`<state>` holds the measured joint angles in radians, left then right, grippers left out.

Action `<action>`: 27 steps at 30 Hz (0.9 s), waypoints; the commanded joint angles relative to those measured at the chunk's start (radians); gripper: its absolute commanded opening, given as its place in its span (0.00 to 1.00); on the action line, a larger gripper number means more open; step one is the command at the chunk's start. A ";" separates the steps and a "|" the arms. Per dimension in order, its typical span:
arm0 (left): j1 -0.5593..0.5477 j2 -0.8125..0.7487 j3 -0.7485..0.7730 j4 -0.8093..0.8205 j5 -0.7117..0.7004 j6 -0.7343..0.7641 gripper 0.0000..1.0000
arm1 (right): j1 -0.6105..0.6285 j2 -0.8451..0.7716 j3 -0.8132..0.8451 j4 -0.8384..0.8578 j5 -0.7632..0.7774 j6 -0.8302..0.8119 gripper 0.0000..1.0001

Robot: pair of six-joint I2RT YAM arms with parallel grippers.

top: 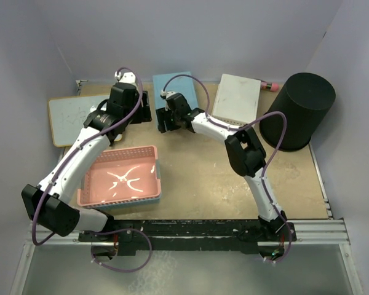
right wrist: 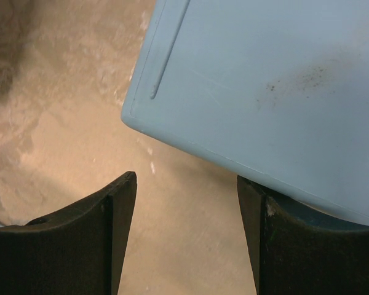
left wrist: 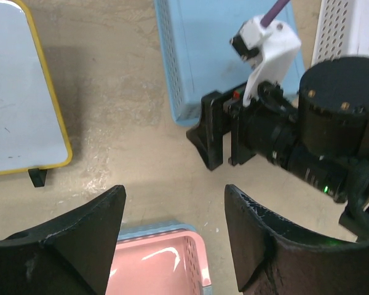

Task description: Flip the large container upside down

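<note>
Large container (top: 297,110): you will find it standing in the far right corner of the table (top: 203,178), near the white basket (top: 237,97) and close beside the right arm. Its upward face reads flat and closed.

Left gripper (left wrist: 175,203): fingers spread wide and holding nothing, above bare table between the pink basket (left wrist: 160,235) and the blue basket (left wrist: 227,55).

Right gripper (right wrist: 187,184): fingers likewise parted and empty, at the blue basket's near corner.
</note>
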<state>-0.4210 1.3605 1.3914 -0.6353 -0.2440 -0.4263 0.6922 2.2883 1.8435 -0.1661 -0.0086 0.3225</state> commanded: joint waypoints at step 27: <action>-0.410 -0.121 -0.415 0.011 -0.216 -0.357 0.82 | -0.267 -0.844 -0.673 -0.130 0.199 0.042 0.84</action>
<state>-0.8078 1.2022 1.0428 -0.6952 -0.4183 -0.6735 0.4976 1.5368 1.2110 -0.2550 0.0998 0.3351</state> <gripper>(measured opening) 0.808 0.832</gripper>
